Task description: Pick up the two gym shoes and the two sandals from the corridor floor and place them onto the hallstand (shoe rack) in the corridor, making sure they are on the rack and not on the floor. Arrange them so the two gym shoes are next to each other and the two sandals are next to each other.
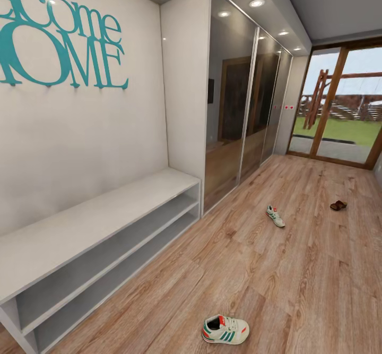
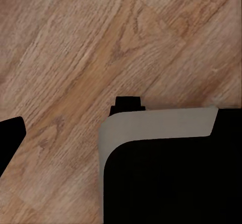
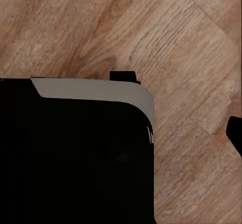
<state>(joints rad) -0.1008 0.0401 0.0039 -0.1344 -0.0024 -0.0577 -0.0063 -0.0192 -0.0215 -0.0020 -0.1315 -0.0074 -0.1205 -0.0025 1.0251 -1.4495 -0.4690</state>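
Near my feet, one gym shoe point(image 1: 225, 329) lies upright on the corridor floor point(image 1: 297, 280), cream-white with green stripes and an orange-red heel, toe pointing right, just off the front of the hallstand point(image 1: 101, 211). The second gym shoe point(image 1: 275, 215) rests farther down the planks, toward the mirrored doors. One dark brown sandal point(image 1: 338, 205) lies beyond it, nearer the glass door. The pale grey hallstand stands along the wall.

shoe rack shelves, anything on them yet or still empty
Empty as far as the head view shows. The shoe rack has a bare top and bare open tiers, while two gym shoes and one sandal lie on the floor.
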